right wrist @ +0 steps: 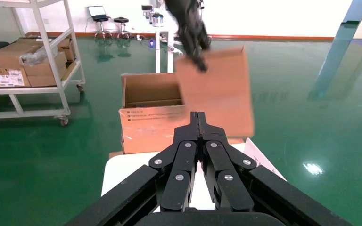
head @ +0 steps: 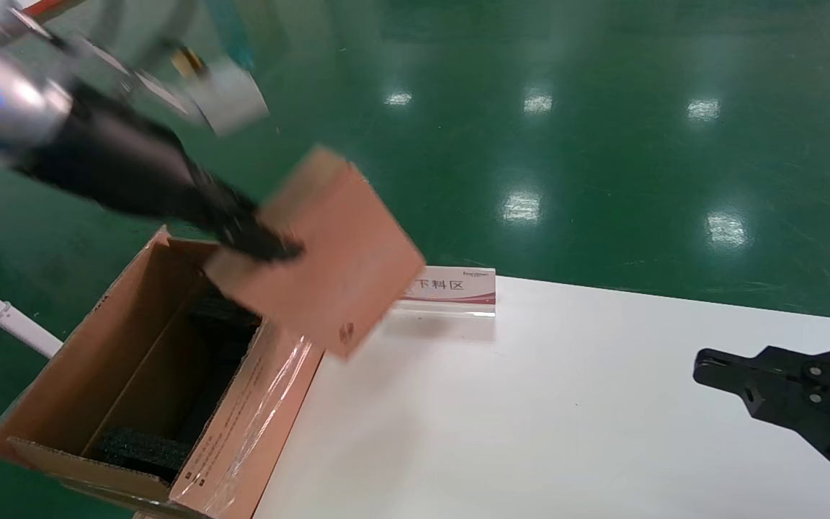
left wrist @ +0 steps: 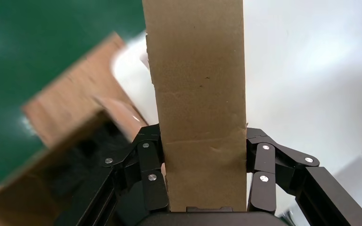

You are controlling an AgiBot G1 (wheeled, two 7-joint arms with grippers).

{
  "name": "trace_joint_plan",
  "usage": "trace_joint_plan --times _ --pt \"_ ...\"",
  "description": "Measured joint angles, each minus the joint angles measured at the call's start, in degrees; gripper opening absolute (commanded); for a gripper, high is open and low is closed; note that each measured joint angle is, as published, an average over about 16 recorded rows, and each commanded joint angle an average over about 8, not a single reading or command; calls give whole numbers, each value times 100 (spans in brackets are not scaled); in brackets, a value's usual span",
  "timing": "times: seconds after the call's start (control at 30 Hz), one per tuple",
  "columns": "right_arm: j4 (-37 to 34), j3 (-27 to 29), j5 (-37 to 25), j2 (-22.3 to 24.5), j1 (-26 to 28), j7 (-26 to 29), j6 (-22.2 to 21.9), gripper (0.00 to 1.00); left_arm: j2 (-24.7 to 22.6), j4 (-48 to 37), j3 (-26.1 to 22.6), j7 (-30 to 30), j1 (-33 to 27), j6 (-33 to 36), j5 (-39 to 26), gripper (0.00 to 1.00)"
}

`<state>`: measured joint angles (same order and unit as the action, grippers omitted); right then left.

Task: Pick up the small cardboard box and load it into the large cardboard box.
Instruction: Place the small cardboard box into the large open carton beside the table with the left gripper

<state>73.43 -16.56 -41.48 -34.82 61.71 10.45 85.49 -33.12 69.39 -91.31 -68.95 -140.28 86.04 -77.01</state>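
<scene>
The white table (head: pixel 566 404) takes up the lower right of the head view, and the large cardboard box (head: pixel 134 375) stands off its left edge on the green floor (head: pixel 602 108), flaps up, taped side toward the table, black foam blocks (head: pixel 143 448) in its bottom. Above its far right corner hangs the small cardboard box (head: pixel 328 259), tilted and clear of both table and carton — carried, not resting on anything. The left gripper (left wrist: pixel 203 176) holds it by one narrow end, a finger pressed flat against each broad face, the carton's edge running up between them in the wrist view. It looks light and stiff, since it stays straight when held from one end alone; plain cardboard gives the pads fair friction, though a hard squeeze would likely dent the walls, so the end near a folded edge seems the sound place to hold. The right gripper (right wrist: pixel 197 123) waits over the table's right side, fingers pressed together on nothing.
</scene>
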Motion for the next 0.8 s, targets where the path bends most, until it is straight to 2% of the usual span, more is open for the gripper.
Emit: trace_joint_plan --times 0.23,0.27,0.3,0.33,0.5,0.57,0.6,0.8 --pt "0 -2 2 1 1 -1 -1 0 92 -444 -85 376 -813 371 -151 0" --pt "0 -3 2 1 1 -1 -1 3 100 -501 -147 420 -925 415 -170 0" --pt "0 -3 2 1 1 -2 -1 8 107 -555 -222 463 -1037 455 -189 0" --pt "0 -4 2 1 1 -2 -1 18 111 -604 -312 500 -1139 488 -202 0" --pt "0 -5 4 2 1 -3 -2 81 120 -810 -904 653 -1610 559 -221 0" --pt "0 -6 4 2 1 -3 -2 97 119 -887 -1183 700 -1772 564 -210 0" --pt "0 -6 4 3 2 -3 -3 100 117 -928 -1327 722 -1846 564 -201 0" --pt "0 -9 6 3 2 -4 -3 100 85 -1179 -2156 837 -2168 545 -155 0"
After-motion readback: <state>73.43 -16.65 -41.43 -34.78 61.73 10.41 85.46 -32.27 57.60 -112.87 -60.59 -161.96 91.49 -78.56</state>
